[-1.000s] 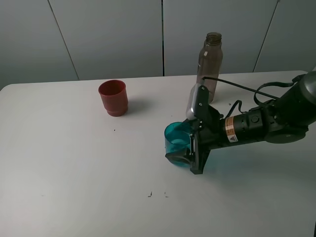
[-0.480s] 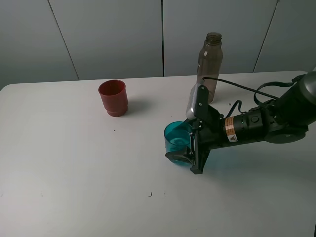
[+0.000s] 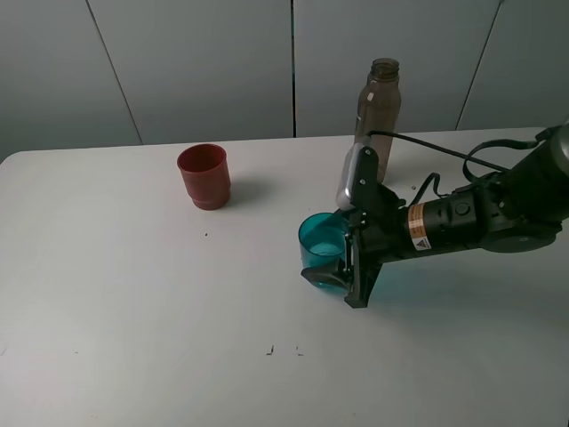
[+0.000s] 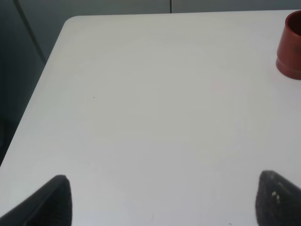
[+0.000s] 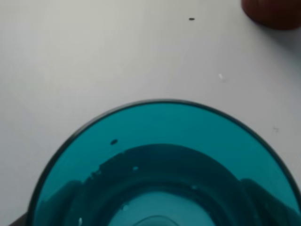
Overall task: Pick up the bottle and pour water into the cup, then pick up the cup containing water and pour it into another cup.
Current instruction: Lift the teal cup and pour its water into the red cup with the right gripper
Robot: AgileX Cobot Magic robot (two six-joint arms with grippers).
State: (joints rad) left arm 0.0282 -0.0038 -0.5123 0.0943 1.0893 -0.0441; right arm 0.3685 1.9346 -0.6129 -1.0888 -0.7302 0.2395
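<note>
Two cups and one bottle on the tabletop point(image 3: 133, 311). Right fingers point(image 3: 324, 277) are closed against the sides of the teal cup point(image 3: 322, 240), mid-tabletop, with water visible inside. Cannot tell whether it is off the surface. Red cup point(image 3: 204, 175) at its 10 o'clock, well apart; bottle point(image 3: 378, 107) at 1 o'clock. Left fingers point(image 4: 55, 197) spread wide, empty. Advice: lift level, carry slowly, tip only over the red rim.
</note>
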